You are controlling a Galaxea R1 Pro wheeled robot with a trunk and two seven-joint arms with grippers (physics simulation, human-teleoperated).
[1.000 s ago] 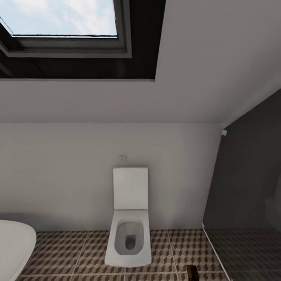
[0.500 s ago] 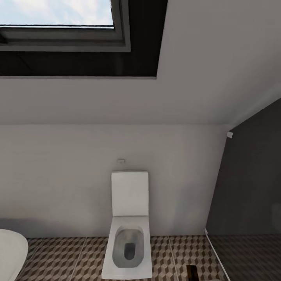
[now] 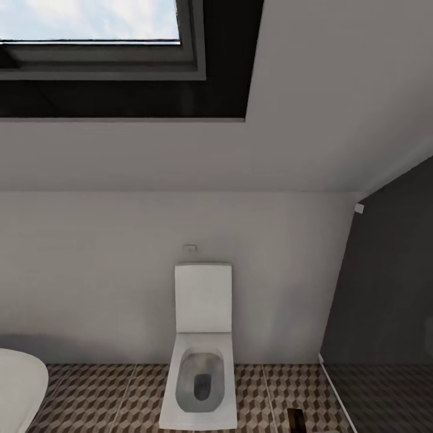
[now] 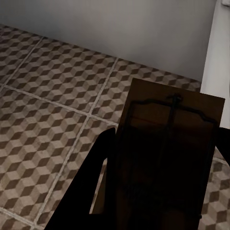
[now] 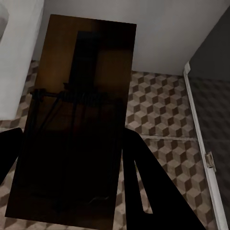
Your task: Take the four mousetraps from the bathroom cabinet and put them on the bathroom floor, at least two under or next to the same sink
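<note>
Currently both grippers are loaded — the left gripper (image 4: 158, 191) has its dark fingers (image 4: 96, 182) clamped on a mousetrap (image 4: 172, 124), wire side up, above the bathroom floor (image 4: 52, 115). Right gripper (image 5: 72, 182) likewise grips a second mousetrap (image 5: 91, 62) between its fingers (image 5: 143, 177), over the same cube-pattern tiles. Head view: white toilet (image 3: 201, 361) against the pale wall (image 3: 90, 264), skylight (image 3: 90, 21) overhead, dark glass partition (image 3: 391, 288) at right — sink rim (image 3: 18, 385) at lower left.
</note>
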